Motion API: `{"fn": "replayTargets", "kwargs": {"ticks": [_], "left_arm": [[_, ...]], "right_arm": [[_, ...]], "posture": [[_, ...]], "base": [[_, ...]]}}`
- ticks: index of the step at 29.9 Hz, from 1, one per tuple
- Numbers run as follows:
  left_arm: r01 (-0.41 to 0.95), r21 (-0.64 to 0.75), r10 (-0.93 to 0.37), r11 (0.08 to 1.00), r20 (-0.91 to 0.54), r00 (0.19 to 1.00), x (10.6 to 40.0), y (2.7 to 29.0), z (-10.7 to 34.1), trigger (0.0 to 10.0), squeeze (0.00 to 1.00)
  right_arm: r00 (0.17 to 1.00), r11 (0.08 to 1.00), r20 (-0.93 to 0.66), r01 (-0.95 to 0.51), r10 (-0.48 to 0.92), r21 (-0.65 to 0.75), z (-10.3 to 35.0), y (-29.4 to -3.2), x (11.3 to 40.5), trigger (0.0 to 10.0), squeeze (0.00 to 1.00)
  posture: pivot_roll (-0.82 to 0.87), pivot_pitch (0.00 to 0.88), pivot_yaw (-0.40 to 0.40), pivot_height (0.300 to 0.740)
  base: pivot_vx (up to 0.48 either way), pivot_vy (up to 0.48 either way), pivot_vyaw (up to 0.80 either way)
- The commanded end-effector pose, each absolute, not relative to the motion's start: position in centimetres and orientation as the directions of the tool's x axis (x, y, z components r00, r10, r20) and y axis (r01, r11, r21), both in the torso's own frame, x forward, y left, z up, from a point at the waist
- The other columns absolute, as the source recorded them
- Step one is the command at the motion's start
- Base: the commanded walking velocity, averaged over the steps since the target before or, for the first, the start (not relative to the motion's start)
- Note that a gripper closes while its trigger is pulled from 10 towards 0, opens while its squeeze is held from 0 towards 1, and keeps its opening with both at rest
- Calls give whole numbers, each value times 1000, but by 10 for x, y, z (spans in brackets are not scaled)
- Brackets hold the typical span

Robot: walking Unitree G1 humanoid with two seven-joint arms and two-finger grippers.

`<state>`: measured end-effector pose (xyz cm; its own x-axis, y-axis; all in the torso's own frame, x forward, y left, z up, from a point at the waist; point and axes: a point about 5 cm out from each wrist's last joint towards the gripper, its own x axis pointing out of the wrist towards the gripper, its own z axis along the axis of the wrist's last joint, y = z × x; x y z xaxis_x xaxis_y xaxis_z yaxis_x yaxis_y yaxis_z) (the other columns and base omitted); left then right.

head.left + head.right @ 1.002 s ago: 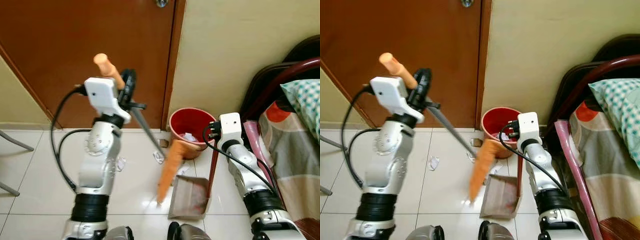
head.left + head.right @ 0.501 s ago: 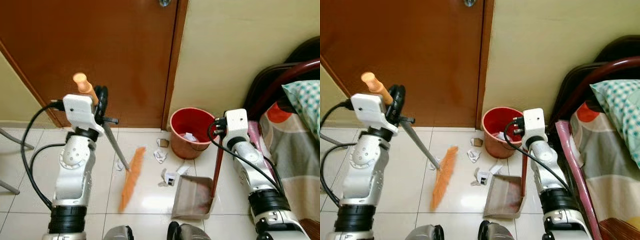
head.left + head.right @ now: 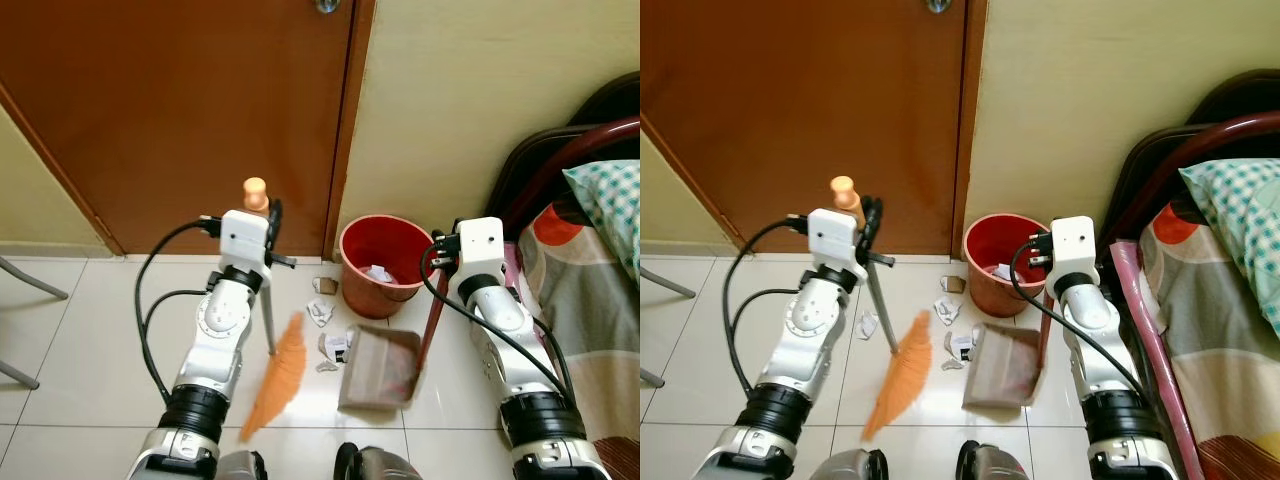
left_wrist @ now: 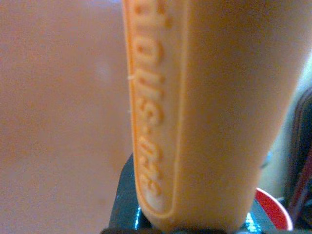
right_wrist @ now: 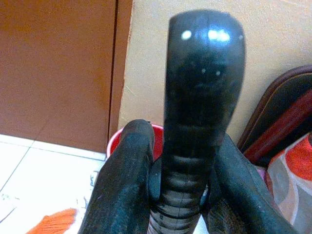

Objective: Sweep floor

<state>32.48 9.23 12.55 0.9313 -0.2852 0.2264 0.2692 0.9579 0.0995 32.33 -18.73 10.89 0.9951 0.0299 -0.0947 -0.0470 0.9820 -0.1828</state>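
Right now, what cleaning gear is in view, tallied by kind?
Brooms: 1, orange broom, held by left gripper.
Dustpans: 1, dustpan, handle held by right gripper.
Bins: 1, red bucket.
Total: 3.

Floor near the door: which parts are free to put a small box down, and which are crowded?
Free: the tiles between the door and the left arm, toward the grey chair leg. Crowded: the stretch from the broom to the dustpan and red bucket, littered with paper scraps.

Silver arms, black cables, white wrist boxes
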Motion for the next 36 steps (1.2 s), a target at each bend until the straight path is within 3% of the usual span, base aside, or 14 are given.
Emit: {"fn": "replayTargets", "kwargs": {"ticks": [1,12,20,27,36], "left_arm": [[288,15,-287,958,152,946,323,83,109,10000,0],[518,-74,-493,852,217,843,315,19,125,10000,0],[582,-123,-524,804,317,791,307,8,153,10000,0],[583,-135,-495,801,397,773,299,19,182,10000,0],[464,-101,-394,880,390,832,285,80,196,10000,0]], "right_arm": [[996,981,-89,-38,21,-190,111,-189,321,10000,0],[993,981,-113,-61,40,-186,108,-180,320,10000,0],[992,982,-121,-60,38,-180,105,-178,319,10000,0],[992,983,-119,-60,40,-172,104,-177,319,10000,0],[993,984,-113,-54,35,-169,105,-177,322,10000,0]], "posture": [[-82,151,-60,740],[-73,153,-63,740],[-73,153,-63,740],[-73,153,-63,740],[-13,162,-50,740]], "base": [[0,0,0],[0,0,0],[0,0,0],[0,0,0],[0,0,0]]}}
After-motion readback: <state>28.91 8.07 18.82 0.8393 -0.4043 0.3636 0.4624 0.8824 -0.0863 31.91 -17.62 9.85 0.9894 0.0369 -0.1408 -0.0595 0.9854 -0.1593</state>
